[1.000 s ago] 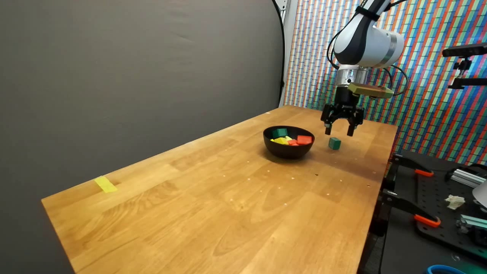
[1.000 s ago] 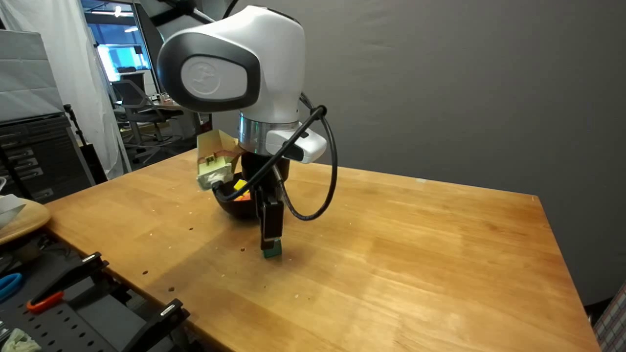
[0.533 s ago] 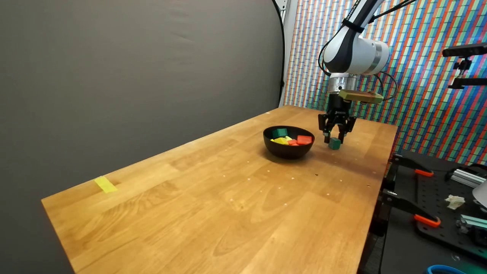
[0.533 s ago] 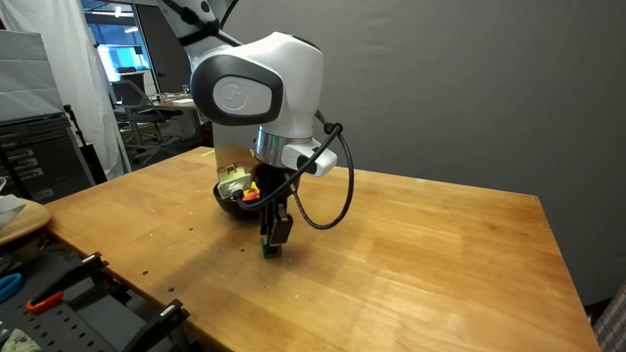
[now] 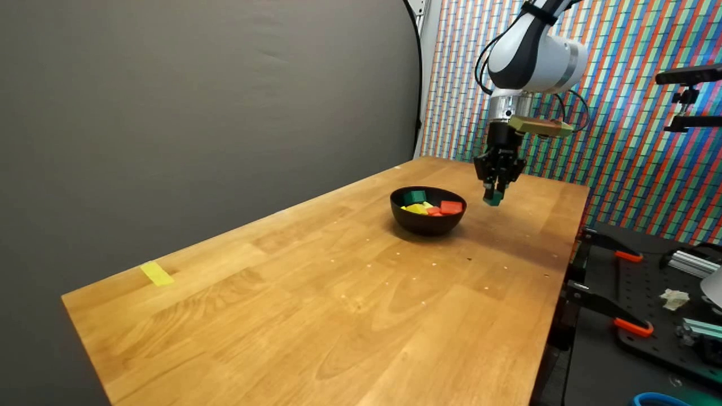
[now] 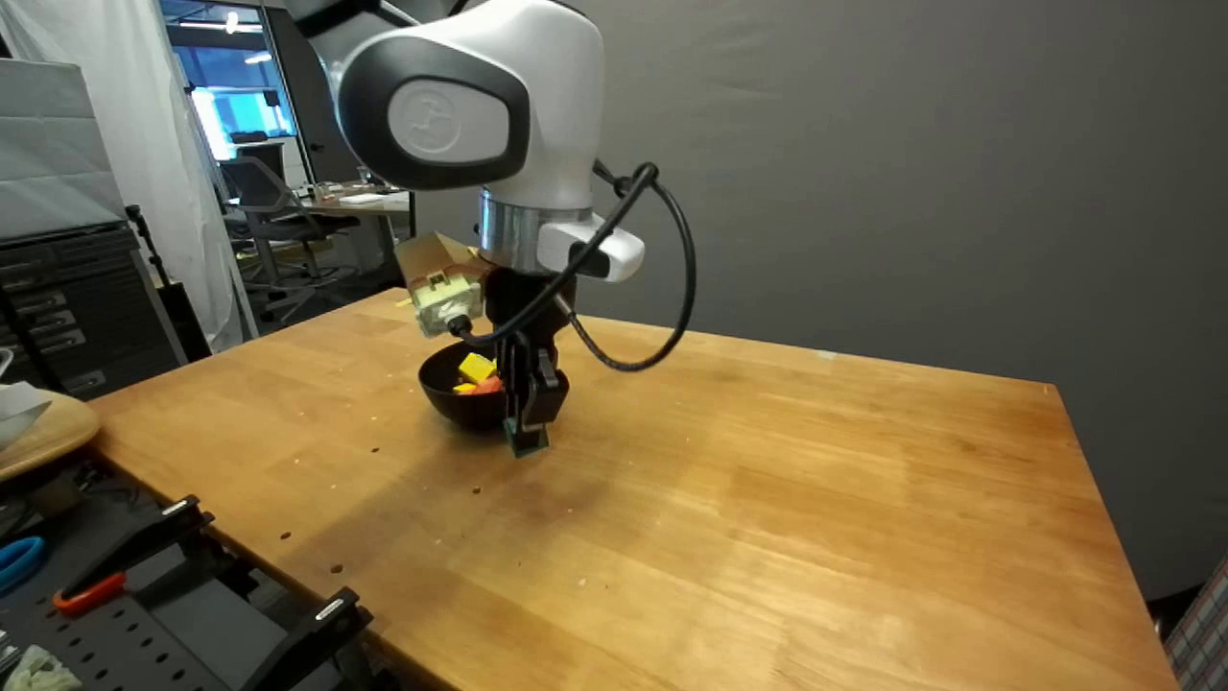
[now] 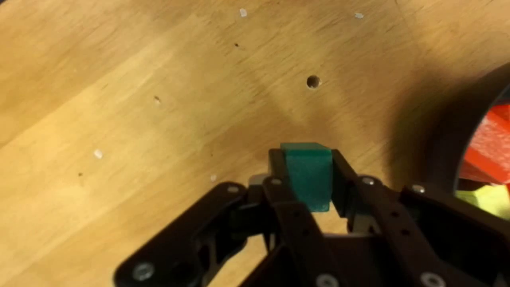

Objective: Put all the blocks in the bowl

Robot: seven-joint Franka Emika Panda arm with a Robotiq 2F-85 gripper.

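The claw (image 7: 307,162) grasps a teal block (image 7: 309,183), its fingers (image 7: 341,173) against two opposite sides, and holds it clear of the desk (image 5: 293,321), near the bowl (image 5: 427,225) but outside it. In both exterior views the bowl stands upright on the desk, well in from the edges. Inside lie a green block (image 5: 415,197), yellow blocks (image 5: 417,209) and red blocks (image 5: 450,207); how many cannot be told. A yellow strip (image 5: 157,273) lies flat at the desk's edge beside the grey backdrop (image 5: 225,124), near a corner, with the bowl between it and the claw.
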